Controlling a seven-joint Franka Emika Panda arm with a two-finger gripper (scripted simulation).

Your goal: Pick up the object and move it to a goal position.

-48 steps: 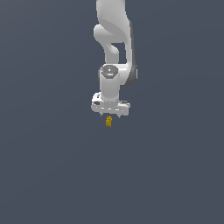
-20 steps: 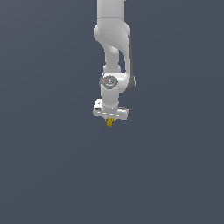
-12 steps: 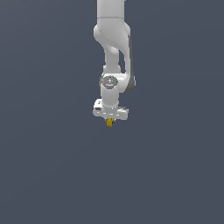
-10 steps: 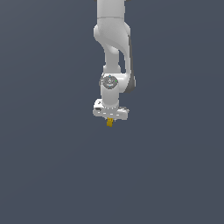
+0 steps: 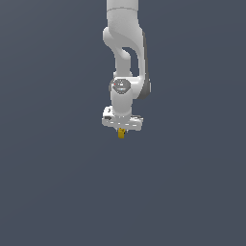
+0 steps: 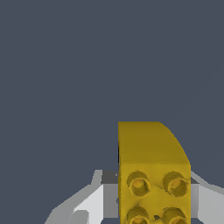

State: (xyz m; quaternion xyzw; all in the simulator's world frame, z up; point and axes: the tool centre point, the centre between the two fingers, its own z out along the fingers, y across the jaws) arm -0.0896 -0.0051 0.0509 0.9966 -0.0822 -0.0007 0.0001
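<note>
The object (image 5: 121, 134) is a tiny yellow-orange blocky piece that hangs just under the white gripper (image 5: 121, 130) in the exterior view, in mid-air against plain dark grey. In the wrist view the object (image 6: 151, 162) fills the space between the grey-white fingers (image 6: 94, 199); it has round studs on one face and a curved edge. The gripper (image 6: 153, 197) is shut on it. The white arm (image 5: 126, 53) reaches down from the top of the exterior view. No goal mark shows.
Only a flat dark grey background (image 5: 53, 182) lies around the arm in both views. No other objects, containers or edges show.
The arm has the gripper and the object at about the same height as 2.4 s ago. In the last second there is only a very slight rise.
</note>
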